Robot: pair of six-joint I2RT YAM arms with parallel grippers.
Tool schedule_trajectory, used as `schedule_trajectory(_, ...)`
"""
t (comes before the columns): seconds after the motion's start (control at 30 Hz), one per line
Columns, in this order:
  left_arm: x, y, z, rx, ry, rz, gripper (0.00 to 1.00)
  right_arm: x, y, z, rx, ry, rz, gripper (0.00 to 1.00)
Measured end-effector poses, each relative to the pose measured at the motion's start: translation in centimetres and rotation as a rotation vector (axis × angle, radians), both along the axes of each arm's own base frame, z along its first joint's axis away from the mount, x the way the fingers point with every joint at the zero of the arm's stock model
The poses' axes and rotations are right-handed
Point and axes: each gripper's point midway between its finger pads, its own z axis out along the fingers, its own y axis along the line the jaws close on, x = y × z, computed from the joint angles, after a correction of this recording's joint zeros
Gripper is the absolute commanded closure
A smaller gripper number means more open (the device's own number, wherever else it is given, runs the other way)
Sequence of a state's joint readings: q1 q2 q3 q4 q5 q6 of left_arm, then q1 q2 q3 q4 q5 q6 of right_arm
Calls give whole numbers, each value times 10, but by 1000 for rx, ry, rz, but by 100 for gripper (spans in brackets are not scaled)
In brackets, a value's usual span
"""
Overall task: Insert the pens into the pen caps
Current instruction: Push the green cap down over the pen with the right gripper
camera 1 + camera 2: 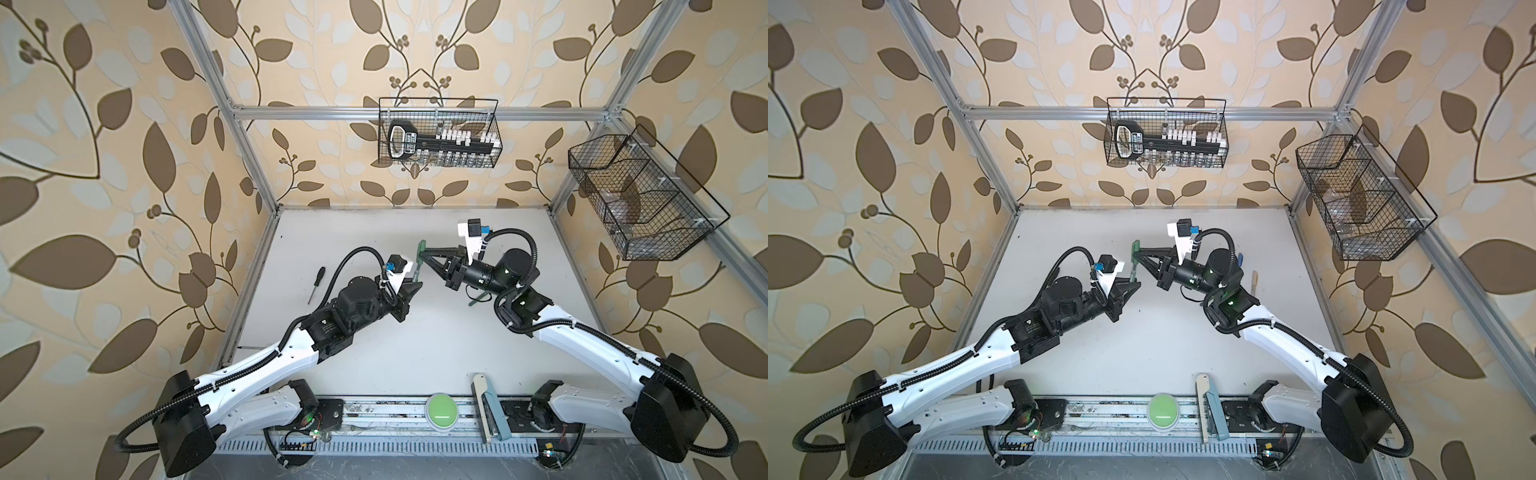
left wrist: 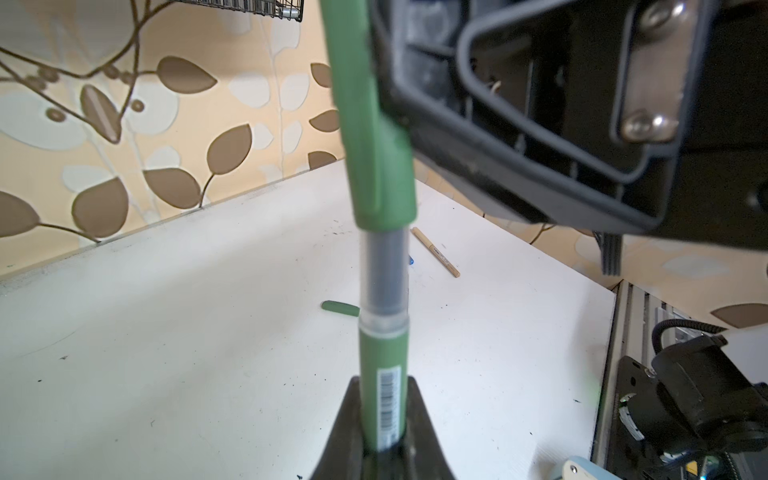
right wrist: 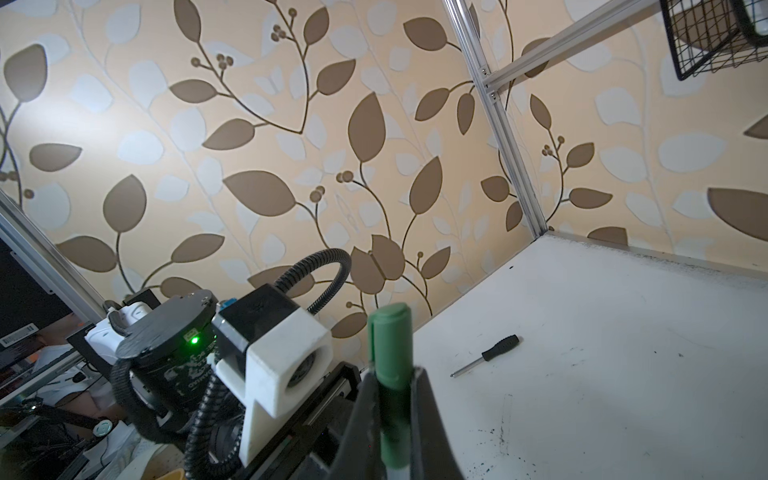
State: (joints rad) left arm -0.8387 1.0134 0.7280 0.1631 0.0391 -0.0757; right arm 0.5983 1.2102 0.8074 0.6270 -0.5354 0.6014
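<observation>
Jaws closed: left gripper on the green pen, right gripper on the green cap, raised right of the screwdriver. Cap looks half on; better push straight along the axis.

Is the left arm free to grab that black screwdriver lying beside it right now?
Probably not yet. The screwdriver lies in the open with nothing over it, but the left gripper is shut on a green pen, so it has no free jaws.
</observation>
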Motion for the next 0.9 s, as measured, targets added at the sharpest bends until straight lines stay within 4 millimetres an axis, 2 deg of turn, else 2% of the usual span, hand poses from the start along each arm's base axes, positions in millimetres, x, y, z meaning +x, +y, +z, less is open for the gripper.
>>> schedule_trajectory(0.13,0,1,0,6,-7,3,100,-3,-2,0,3,-3,-1,89)
schedule_trajectory(0.3,1,2,4,8,-26,13,100,-12,2,-5,-32,-9,9,63)
schedule_trajectory(0.4,2,3,10,0,-36,20,100,-20,4,-12,-76,-7,23,52)
schedule_trajectory(0.57,3,3,10,3,-35,29,100,-28,-7,-12,-117,-9,21,46)
schedule_trajectory(0.7,5,2,5,12,-27,28,100,-23,-17,-2,-113,-16,14,45)
schedule_trajectory(0.9,5,0,2,20,-21,28,100,-13,-10,10,-109,-12,56,47)
